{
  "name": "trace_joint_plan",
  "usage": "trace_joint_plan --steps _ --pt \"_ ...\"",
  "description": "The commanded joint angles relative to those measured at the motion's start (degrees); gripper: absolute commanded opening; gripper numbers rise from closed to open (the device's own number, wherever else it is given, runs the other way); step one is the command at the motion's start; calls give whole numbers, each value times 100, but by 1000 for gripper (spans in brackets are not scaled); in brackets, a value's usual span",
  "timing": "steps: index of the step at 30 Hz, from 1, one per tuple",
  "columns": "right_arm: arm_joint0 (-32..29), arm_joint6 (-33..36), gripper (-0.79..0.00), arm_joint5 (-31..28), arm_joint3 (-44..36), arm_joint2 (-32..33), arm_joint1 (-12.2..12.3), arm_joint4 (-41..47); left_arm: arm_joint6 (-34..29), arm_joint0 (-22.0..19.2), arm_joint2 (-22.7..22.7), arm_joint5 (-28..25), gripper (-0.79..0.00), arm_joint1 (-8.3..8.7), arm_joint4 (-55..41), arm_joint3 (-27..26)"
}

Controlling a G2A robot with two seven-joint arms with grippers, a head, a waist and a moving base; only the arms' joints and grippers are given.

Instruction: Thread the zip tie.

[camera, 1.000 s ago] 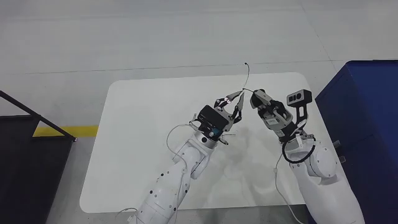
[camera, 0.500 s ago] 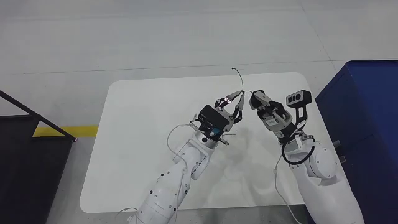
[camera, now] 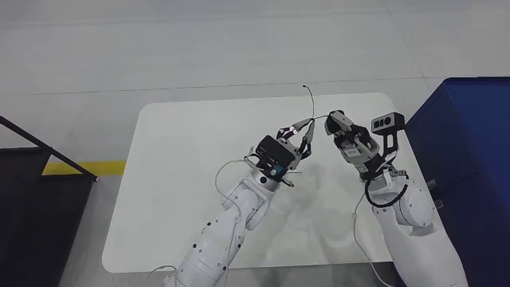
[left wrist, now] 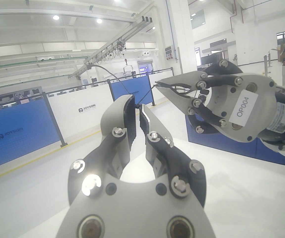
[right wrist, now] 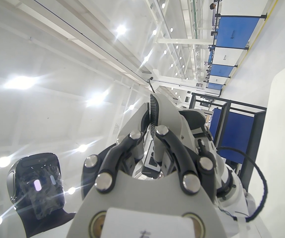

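Note:
A thin black zip tie (camera: 308, 100) is held in the air above the white table (camera: 175, 175) between both grippers. My left gripper (camera: 308, 123) is shut on it; in the left wrist view its pads (left wrist: 130, 111) pinch the tie where it bends, and the free tail (left wrist: 107, 73) arcs up and away. My right gripper (camera: 329, 118) sits just to the right, shut on the tie's other end (left wrist: 147, 94). In the right wrist view a short black stub of the tie (right wrist: 151, 85) sticks out past the right gripper's (right wrist: 151, 97) closed tips.
A blue cabinet (camera: 470, 151) stands close to the table's right edge beside the right arm. A dark frame (camera: 48, 155) lies off the table's left side. The table surface around the arms is bare white.
The right gripper has shifted slightly to the right, away from the left one. The tie's free tail has swung a little to the left. Both grips are unchanged.

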Motion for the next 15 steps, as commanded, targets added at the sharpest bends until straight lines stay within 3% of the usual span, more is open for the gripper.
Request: trace_joint_plan --steps 1,2,3,4,5,13,15 --pt "12 -7 -785 19 -3 25 -3 12 5 -7 16 3 -785 0 -6 14" --pt "13 -3 -785 28 -3 32 -4 8 8 -11 21 3 -668 0 -12 19" --pt "11 14 -785 45 -2 34 -4 -27 8 -13 29 8 -431 -1 -15 20" --pt "3 21 -785 53 4 32 -5 -55 3 -14 41 9 -37 -1 -14 17" --pt "-5 32 -785 69 10 25 -6 -83 -2 -15 49 12 0 -1 -13 5" --pt "-22 39 -785 106 -16 3 -22 -148 -1 -2 58 5 0 15 -4 -66" --pt "-19 42 -785 115 -29 19 -24 -153 -6 1 56 3 -31 19 -6 -77"
